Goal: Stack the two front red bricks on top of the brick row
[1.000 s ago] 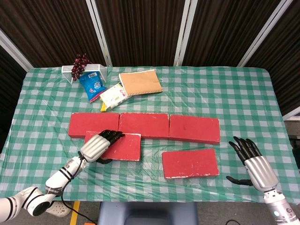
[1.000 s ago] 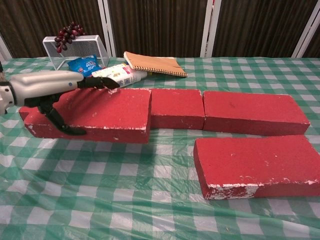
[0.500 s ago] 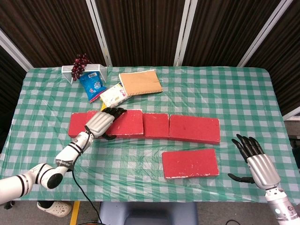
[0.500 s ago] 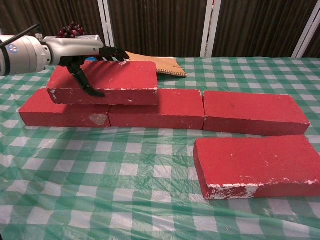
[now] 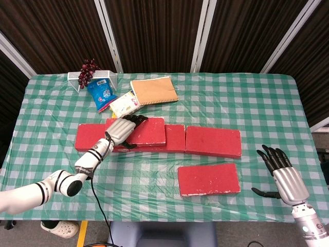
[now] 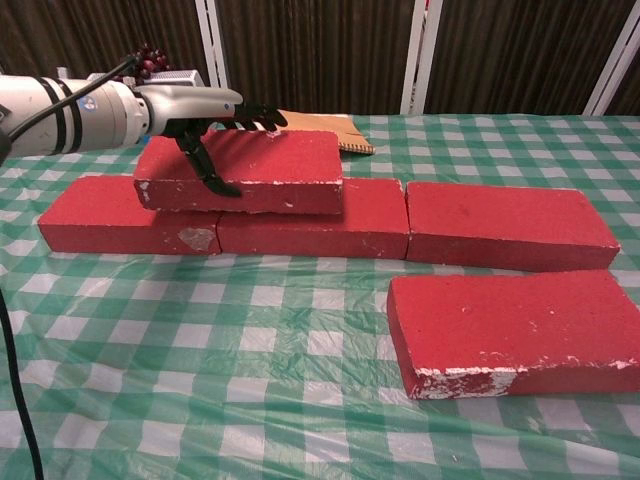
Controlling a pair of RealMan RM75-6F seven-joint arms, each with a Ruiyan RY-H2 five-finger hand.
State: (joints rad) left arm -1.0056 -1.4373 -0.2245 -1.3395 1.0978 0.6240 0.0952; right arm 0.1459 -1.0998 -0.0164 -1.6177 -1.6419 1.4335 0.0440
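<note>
Head view: the left hand (image 5: 122, 129) grasps a red brick (image 5: 146, 131) at its left end, fingers over the top face and thumb under the near edge. The brick is held just above the row (image 5: 213, 141), across the joint between the left and middle bricks. At 4 o'clock from the row, the second front brick (image 5: 208, 179) lies flat on the counter (image 5: 267, 103), apart from the row. The right hand (image 5: 285, 177) hovers over the counter's right front part at 4 o'clock, fingers spread, holding nothing.

At 11 o'clock a wire basket (image 5: 97, 78) carries grapes (image 5: 87, 71) on its rim; whether anything lies inside I cannot tell. A blue packet (image 5: 100, 94), a yellow packet (image 5: 123, 105) and a notebook (image 5: 154, 90) lie just in front of and beside it, not in it.

Chest view: the held brick (image 6: 255, 170) hovers level just above the row (image 6: 300, 225), the left hand (image 6: 205, 110) pinching its left end, fingers (image 6: 258, 117) flat along the top. The right hand does not show here. The loose brick (image 6: 510, 325) lies at 4 o'clock, with chipped white edges.

These bricks look stiff, rough and dusty rather than slippery. From how one hand carries one by its end, they may be lighter than masonry, though I cannot be sure. The best hold is probably across the short width near an end, fingers on top and thumb beneath. The corners look crumbly, so set them down flat.
</note>
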